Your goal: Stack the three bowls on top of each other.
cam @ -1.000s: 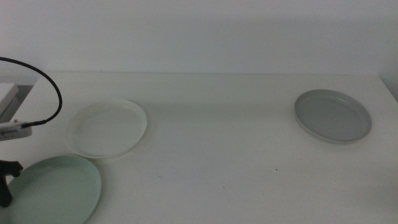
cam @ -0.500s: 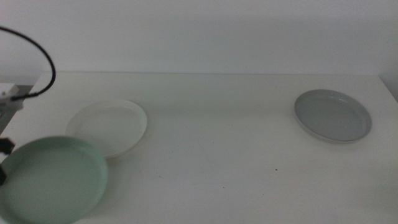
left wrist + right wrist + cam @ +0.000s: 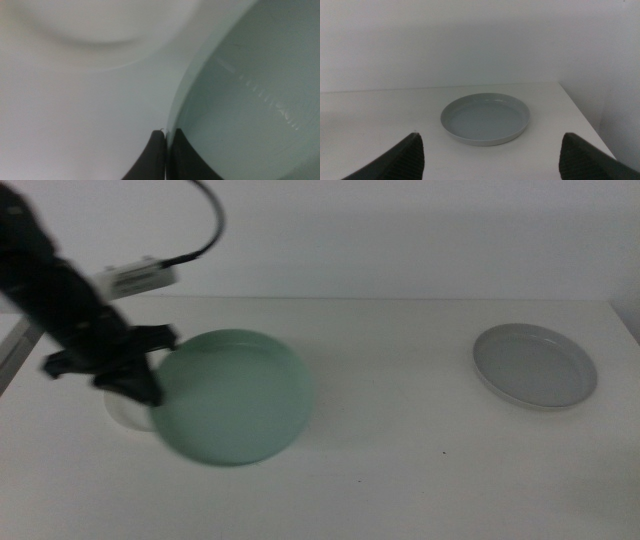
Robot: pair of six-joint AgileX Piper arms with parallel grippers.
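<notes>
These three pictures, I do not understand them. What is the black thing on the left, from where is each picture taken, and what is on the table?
The black thing is a robot arm; its left gripper has two dark jaws shut on the rim of the mint green bowl, carried above the table. The middle view looks forward and down over the table. There the white bowl is mostly hidden behind the green one, and the grey bowl lies far to the right.

The left wrist view comes from a camera on that arm: you see the jaws pinching the green rim. The right wrist view comes from the second arm, which waits; the right gripper is open and faces the grey bowl without touching it.
</notes>
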